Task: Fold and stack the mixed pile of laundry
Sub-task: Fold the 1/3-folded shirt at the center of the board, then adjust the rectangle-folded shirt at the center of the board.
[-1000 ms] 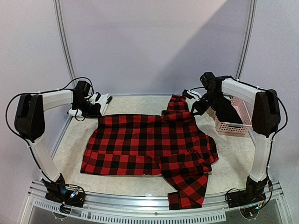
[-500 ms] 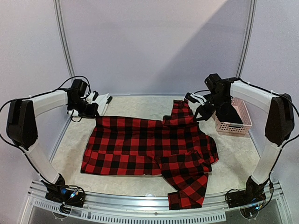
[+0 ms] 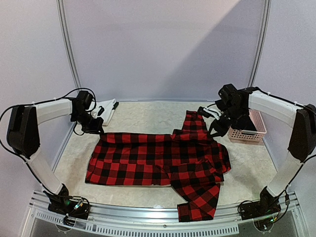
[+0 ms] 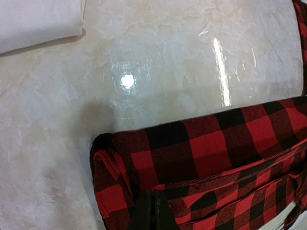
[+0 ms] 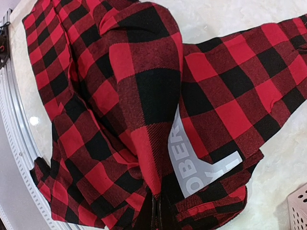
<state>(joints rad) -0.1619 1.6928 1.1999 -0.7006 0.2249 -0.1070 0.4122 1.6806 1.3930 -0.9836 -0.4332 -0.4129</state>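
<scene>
Flannel shirt [image 3: 148, 158]: spread flat mid-desk [image 3: 148, 114], sleeve at near edge.
Left hand [image 3: 97, 130]: pressed together, pinching shirt's far-left corner.
Right hand [image 3: 213, 132]: pressed together, pinching shirt's lifted far-right part.
Folded white cloth [image 3: 107, 108]: far-left desk corner.

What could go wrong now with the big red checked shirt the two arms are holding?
1. The left gripper and right gripper each pinch just a small bit of the shirt's far edge, so it might slip out.
2. One sleeve reaches over the front rail and could snag or spoil the fold.
3. The right gripper is near the pink basket and might bump it.
</scene>
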